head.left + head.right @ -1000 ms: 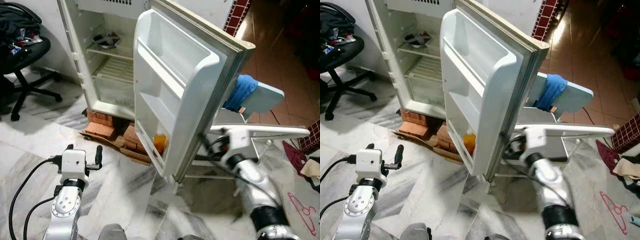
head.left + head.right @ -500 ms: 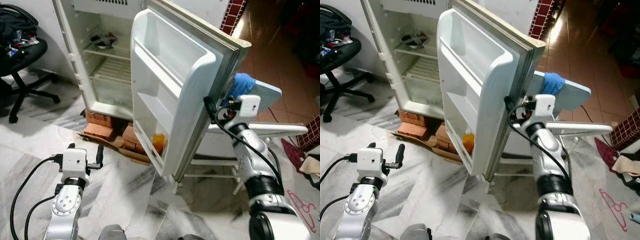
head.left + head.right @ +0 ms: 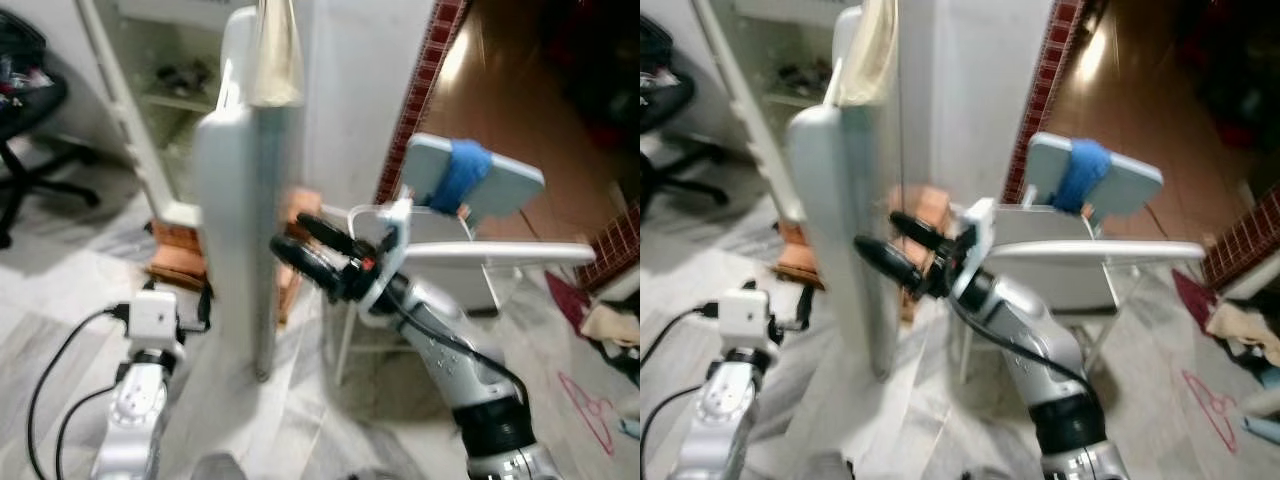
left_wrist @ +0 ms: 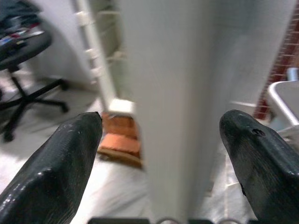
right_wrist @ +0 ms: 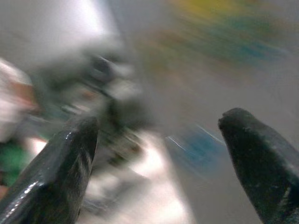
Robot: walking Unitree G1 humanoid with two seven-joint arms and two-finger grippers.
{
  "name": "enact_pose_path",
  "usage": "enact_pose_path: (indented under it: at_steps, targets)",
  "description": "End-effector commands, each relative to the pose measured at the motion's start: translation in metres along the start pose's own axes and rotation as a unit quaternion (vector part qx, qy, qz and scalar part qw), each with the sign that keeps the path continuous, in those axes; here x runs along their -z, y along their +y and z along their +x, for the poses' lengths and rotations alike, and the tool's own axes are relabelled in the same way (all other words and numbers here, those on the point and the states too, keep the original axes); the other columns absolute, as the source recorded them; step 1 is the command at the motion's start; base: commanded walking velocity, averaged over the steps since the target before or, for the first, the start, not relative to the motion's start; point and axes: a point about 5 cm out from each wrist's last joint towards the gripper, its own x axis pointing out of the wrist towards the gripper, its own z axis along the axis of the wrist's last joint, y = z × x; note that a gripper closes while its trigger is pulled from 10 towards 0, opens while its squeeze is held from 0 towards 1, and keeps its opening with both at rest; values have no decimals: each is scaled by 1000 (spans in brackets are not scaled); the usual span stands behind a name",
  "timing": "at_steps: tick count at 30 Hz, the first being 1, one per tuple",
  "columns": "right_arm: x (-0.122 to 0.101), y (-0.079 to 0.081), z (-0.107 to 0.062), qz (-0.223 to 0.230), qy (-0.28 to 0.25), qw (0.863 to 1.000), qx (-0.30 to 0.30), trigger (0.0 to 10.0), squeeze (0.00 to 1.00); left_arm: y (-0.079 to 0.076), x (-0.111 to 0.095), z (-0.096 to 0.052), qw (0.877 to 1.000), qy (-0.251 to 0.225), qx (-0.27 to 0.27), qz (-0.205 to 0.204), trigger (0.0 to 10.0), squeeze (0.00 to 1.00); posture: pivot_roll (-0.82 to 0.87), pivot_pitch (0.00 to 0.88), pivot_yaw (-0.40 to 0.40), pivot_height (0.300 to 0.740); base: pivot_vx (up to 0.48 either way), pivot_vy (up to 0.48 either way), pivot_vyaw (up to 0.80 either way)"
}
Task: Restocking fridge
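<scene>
Careful: right gripper (image 3: pixel 300 240), jaws apart, beside the door (image 3: pixel 235 200); you could pinch them if it swings.

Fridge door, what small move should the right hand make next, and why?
Probably keep pushing the fridge door toward the cabinet. The door stands edge-on, not yet shut, and the right hand is open against its outer face, while the left hand hangs low beside it.

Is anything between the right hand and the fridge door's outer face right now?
Nothing visible. The right hand is open, its black fingers reaching toward the outer face of the fridge door, which is seen edge-on. The frames are blurred, so I cannot tell whether they touch it.
</scene>
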Motion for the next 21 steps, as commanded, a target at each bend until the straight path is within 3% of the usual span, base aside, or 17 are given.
enact_pose_path:
  at_steps: [1, 4, 5, 6, 7, 8, 11, 13, 14, 15, 16, 18, 21]
  targets:
    - [15, -31, -20, -10, 33, 991, 129, 10000, 0, 1, -4, 2, 1000, -10, -2, -8, 10000, 0, 115, 0, -90, 740, 0, 0, 0]
    - [18, -47, -37, -29, 24, 974, 224, 10000, 0, 1, -5, 2, 1000, -11, -3, -9, 10000, 0, 113, 0, -90, 740, 0, 0, 0]
    - [18, -47, -37, -29, 24, 974, 224, 10000, 0, 1, -5, 2, 1000, -11, -3, -9, 10000, 0, 113, 0, -90, 740, 0, 0, 0]
    - [21, -55, -50, -35, 23, 955, 292, 10000, 0, 1, -4, 3, 1000, -9, -2, -12, 10000, 0, 108, 0, -88, 740, 0, 0, 0]
    - [22, -57, -54, -32, 21, 950, 311, 10000, 0, 1, -4, 4, 1000, -8, -3, -13, 10000, 0, 107, 0, -87, 740, 0, 0, 0]
    - [22, -57, -54, -32, 21, 950, 311, 10000, 0, 1, -4, 4, 1000, -8, -3, -13, 10000, 0, 107, 0, -87, 740, 0, 0, 0]
    - [28, -60, -66, -52, 17, 932, 357, 10000, 0, 1, -5, 6, 1000, -10, -2, -11, 10000, 0, 106, 0, -83, 740, 0, 0, 0]
    - [28, -60, -66, -52, 17, 932, 357, 10000, 0, 1, -5, 6, 1000, -10, -2, -11, 10000, 0, 106, 0, -83, 740, 0, 0, 0]
    - [30, -65, -69, -68, 11, 915, 397, 10000, 0, 1, -7, 7, 1000, -13, -2, -13, 10000, 0, 107, 0, -80, 740, 0, 0, 0]
    - [30, -65, -69, -68, 11, 915, 397, 10000, 0, 1, -7, 7, 1000, -13, -2, -13, 10000, 0, 107, 0, -80, 740, 0, 0, 0]
    - [29, -68, -71, -72, 3, 904, 422, 10000, 0, 1, -8, 8, 1000, -17, 0, -15, 10000, 0, 107, 0, -78, 740, 0, 0, 0]
    - [28, -69, -74, -67, 1, 897, 436, 10000, 0, 1, -11, 9, 1000, -26, 5, -14, 10000, 0, 110, 0, -75, 740, 0, 0, 0]
    - [25, -66, -80, -77, -18, 898, 432, 10000, 0, 2, -15, 10, 999, -34, 5, -20, 10000, 0, 109, 0, -69, 740, 0, 0, 0]
